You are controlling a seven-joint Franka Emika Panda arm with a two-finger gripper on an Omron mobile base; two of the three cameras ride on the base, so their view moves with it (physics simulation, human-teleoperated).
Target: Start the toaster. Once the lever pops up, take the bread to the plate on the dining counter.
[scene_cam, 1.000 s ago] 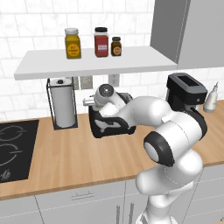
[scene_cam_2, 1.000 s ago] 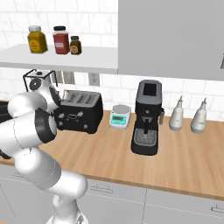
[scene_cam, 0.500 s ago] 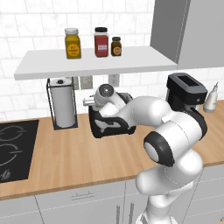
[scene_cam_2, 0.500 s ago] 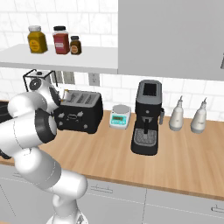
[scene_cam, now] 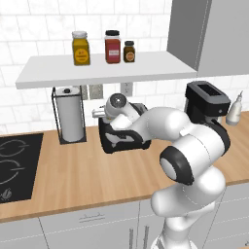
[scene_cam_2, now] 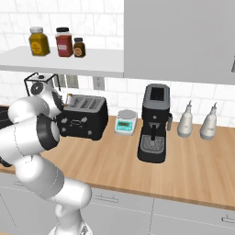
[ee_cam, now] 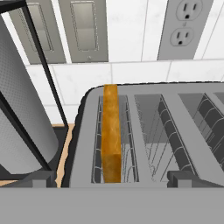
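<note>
Left base view: the black toaster [scene_cam: 121, 138] sits on the worktop behind the arm. Right base view: bread [scene_cam_2: 69, 97] peeks from its left end. Hand view: golden crust edge of the bread [ee_cam: 111, 131] stands in the leftmost slot; the gripper's opening cannot be told.

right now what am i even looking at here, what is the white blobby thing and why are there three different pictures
The white thing is a robot arm in a simulated kitchen. Two pictures come from cameras on its base, behind it to the left and right. The third comes from a camera on its hand, looking down into the toaster. The bread stands in the leftmost slot there. The end effector hangs over the toaster; whether it is open is hard to tell. On the counter also stand a paper towel roll, a scale and a coffee machine.
</note>
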